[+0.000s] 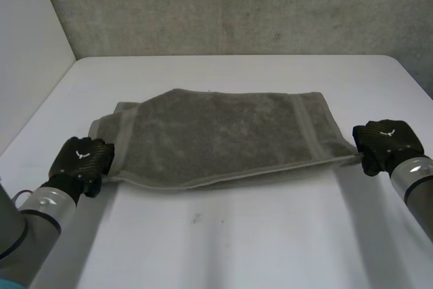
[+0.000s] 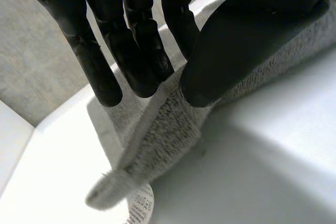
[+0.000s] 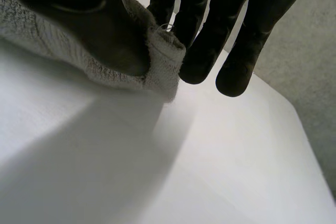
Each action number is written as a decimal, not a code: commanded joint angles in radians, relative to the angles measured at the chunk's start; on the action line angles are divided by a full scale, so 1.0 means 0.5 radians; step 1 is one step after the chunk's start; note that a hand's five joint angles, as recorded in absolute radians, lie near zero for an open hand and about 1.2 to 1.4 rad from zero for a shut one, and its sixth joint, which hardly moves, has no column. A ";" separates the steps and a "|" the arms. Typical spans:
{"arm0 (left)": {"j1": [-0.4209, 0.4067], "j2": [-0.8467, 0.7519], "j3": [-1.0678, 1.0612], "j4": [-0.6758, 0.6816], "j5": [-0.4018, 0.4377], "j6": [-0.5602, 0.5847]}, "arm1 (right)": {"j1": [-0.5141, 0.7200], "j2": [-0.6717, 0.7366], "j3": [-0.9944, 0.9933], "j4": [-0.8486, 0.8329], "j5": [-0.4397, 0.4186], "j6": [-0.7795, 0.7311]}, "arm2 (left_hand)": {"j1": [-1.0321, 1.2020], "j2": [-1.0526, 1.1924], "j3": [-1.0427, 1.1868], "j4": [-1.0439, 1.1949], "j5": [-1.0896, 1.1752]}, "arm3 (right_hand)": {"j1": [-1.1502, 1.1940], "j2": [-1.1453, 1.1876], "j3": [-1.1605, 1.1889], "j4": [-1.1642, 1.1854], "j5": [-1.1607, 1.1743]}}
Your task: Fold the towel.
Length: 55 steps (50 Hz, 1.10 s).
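Observation:
A grey towel (image 1: 223, 137) lies folded over on the white table (image 1: 237, 235), its near edge stretched between both hands. My left hand (image 1: 82, 157) holds the near left corner; in the left wrist view the thumb (image 2: 231, 40) presses the towel's edge (image 2: 168, 135) against the fingers (image 2: 142, 56), and a label hangs from the loose end. At the near right corner, my right hand (image 1: 387, 143) pinches the towel corner (image 3: 163, 61) between its thumb (image 3: 100, 19) and fingers (image 3: 205, 40).
A grey wall (image 1: 237, 5) rises behind the table's far edge. White tabletop runs in front of the towel, between the two arms. The table's left edge (image 1: 40, 106) slants toward a pale side wall.

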 commanded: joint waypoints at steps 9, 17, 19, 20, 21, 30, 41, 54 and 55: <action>0.129 1.036 0.022 -0.864 0.263 0.120 | -0.244 -0.715 -0.136 0.740 -0.025 -0.465 | 0.419 0.361 0.363 0.361 0.390 | 0.116 0.113 0.111 0.104 0.100; 0.166 1.096 0.065 -0.969 0.395 0.123 | -0.299 -0.792 -0.197 0.848 -0.175 -0.465 | 0.419 0.361 0.363 0.361 0.390 | 0.116 0.113 0.111 0.104 0.100; 0.172 1.077 0.065 -0.957 0.395 0.123 | -0.299 -0.780 -0.191 0.848 -0.203 -0.465 | 0.419 0.361 0.363 0.361 0.390 | 0.116 0.113 0.111 0.104 0.100; 0.185 1.040 0.068 -0.939 0.398 0.123 | -0.296 -0.764 -0.182 0.839 -0.218 -0.461 | 0.419 0.361 0.363 0.361 0.390 | 0.116 0.113 0.111 0.104 0.100; 0.188 0.967 0.074 -0.905 0.401 0.123 | -0.296 -0.710 -0.170 0.830 -0.215 -0.461 | 0.419 0.361 0.363 0.361 0.390 | 0.116 0.113 0.111 0.104 0.100; 0.117 0.377 0.264 -0.592 0.413 0.123 | -0.256 -0.169 -0.363 0.747 -0.169 -0.465 | 0.419 0.361 0.363 0.361 0.390 | 0.116 0.113 0.111 0.104 0.100; -0.079 -0.603 1.091 -0.472 0.371 0.123 | -0.115 0.524 -0.906 0.477 0.070 -0.434 | 0.419 0.361 0.363 0.361 0.390 | 0.116 0.113 0.111 0.104 0.100; -0.156 -1.221 1.856 -0.509 0.346 0.111 | 0.029 1.123 -1.587 0.382 0.159 -0.437 | 0.419 0.361 0.363 0.361 0.390 | 0.116 0.113 0.111 0.104 0.100; -0.168 -1.264 1.917 -0.509 0.322 0.108 | 0.038 1.174 -1.660 0.382 0.183 -0.440 | 0.419 0.361 0.363 0.361 0.390 | 0.116 0.113 0.111 0.104 0.100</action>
